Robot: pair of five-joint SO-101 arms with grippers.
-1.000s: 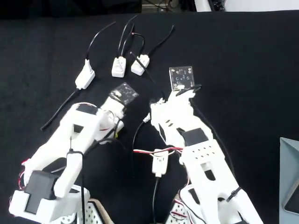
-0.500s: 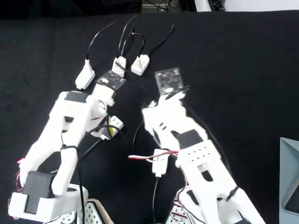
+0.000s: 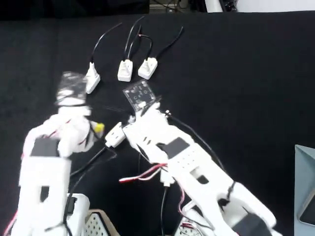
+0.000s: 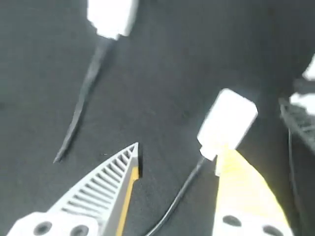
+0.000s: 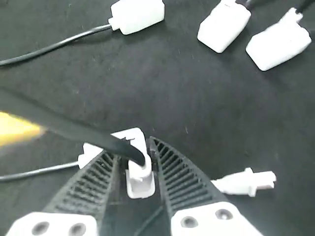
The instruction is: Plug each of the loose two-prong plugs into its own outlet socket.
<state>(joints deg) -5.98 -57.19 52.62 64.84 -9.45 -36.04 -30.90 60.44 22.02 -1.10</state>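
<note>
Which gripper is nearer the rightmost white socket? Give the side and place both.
Right. The right gripper, shut on a white plug, sits short of the rightmost socket; the left gripper, open, is farther off, nearer the leftmost socket.

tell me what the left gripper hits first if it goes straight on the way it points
Probably the white socket just ahead of the left gripper's yellow finger; between its open fingers runs the socket's black cable. Depth is unclear.

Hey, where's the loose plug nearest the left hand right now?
The loose plug is held above the table in the right gripper; in the high view it sits between the two arms, short of the three sockets.
</note>
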